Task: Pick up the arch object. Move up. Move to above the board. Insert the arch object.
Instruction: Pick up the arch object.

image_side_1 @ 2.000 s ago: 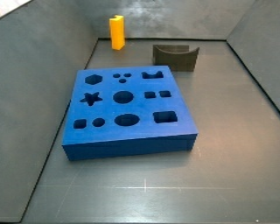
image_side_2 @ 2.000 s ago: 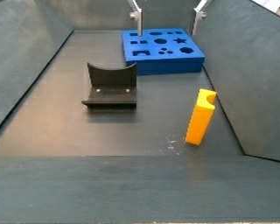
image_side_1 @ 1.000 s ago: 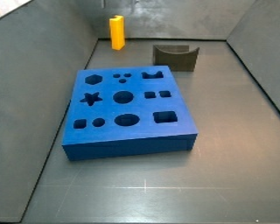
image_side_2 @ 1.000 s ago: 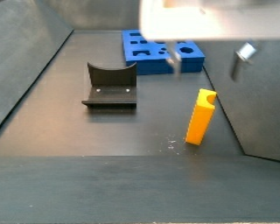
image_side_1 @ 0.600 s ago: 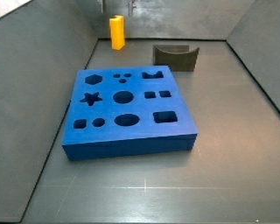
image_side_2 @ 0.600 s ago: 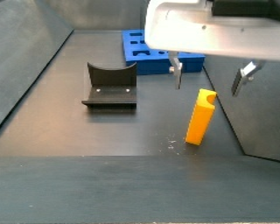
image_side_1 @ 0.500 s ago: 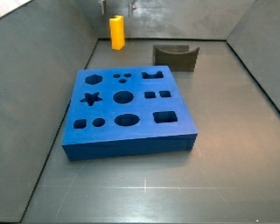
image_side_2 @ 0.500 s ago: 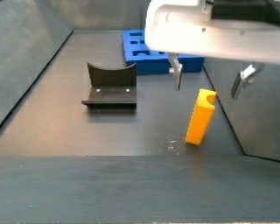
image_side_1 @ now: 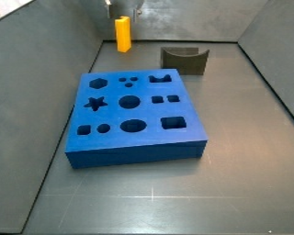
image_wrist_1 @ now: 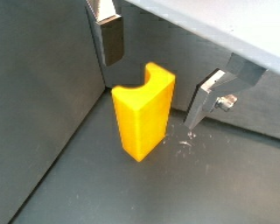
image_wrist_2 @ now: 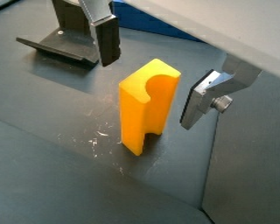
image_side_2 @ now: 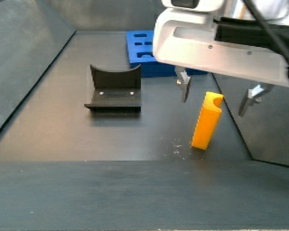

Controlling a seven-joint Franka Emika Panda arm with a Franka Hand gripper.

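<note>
The gripper [image_side_2: 217, 93] hangs over the arch object [image_side_2: 205, 120], which stands upright on the tabletop [image_side_2: 98, 135] near a side wall. Its fingers [image_wrist_1: 108, 40] are wide apart, one on each side of the block's top, not touching it. The board [image_side_1: 135, 114] lies well apart from it.

Light: even, soft and fairly bright in all views.
Shadows: faint on the grey floor [image_side_2: 98, 135].
Glare: pale sheen on the floor in a side view.
Focus: the gripper [image_side_2: 217, 90] housing looks slightly washed out; wrist views are a little soft.
</note>
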